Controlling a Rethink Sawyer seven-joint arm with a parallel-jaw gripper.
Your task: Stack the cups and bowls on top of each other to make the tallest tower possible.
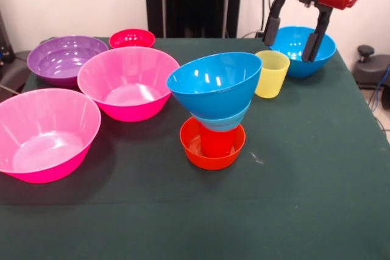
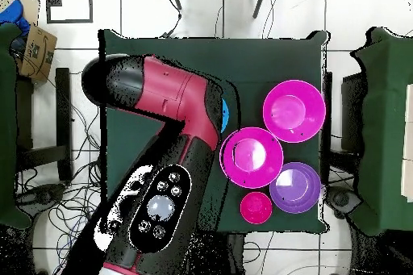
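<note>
With its open gripper (image 1: 292, 35) hanging empty at upper right, the robot would best grasp the smooth yellow plastic cup (image 1: 272, 73) by its rim, clear of the tilted tower (image 1: 214, 108).

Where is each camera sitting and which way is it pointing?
Front view: sits across the table, facing the robot, looking at the tower, yellow cup and bowls; of the robot it shows the gripper, jaws open, above a blue bowl.
Overhead view: sits above the table looking straight down; the red and black arm covers much of the cloth.
Shared: both show the two pink bowls, the purple bowl and the small red bowl.
</note>
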